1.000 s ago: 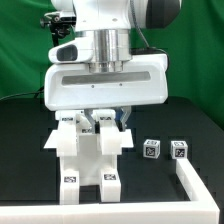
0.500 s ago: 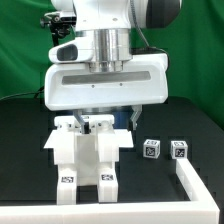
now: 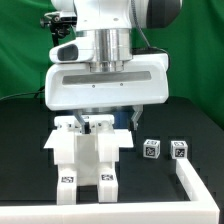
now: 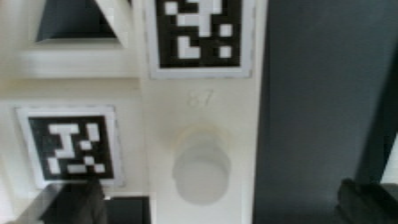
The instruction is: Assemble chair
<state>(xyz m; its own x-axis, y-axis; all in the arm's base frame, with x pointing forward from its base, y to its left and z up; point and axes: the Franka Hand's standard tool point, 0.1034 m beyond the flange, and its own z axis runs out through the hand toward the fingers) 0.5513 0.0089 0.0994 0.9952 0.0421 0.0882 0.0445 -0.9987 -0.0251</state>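
The chair [image 3: 88,152] stands on the black table as a joined white blocky assembly. Two leg-like bars point forward, with tag markers at their front ends [image 3: 108,180]. My gripper [image 3: 107,122] hangs right over its rear part, open, with one finger on each side. In the wrist view a white bar of the chair [image 4: 205,120] with two tag markers lies between the dark fingertips [image 4: 71,205]. The gripper [image 4: 217,205] is open there and grips nothing. Two small loose white chair blocks with tags [image 3: 150,150] [image 3: 178,150] sit at the exterior view's right.
A white L-shaped wall [image 3: 196,186] stands on the table at the exterior view's lower right, near the small blocks. A green curtain hangs behind. The wide white hand body hangs above the rear of the chair.
The fingers have spread apart since one second ago, letting go of the chair's rear part. The chair has shifted slightly left in the exterior view; the small blocks have not moved.
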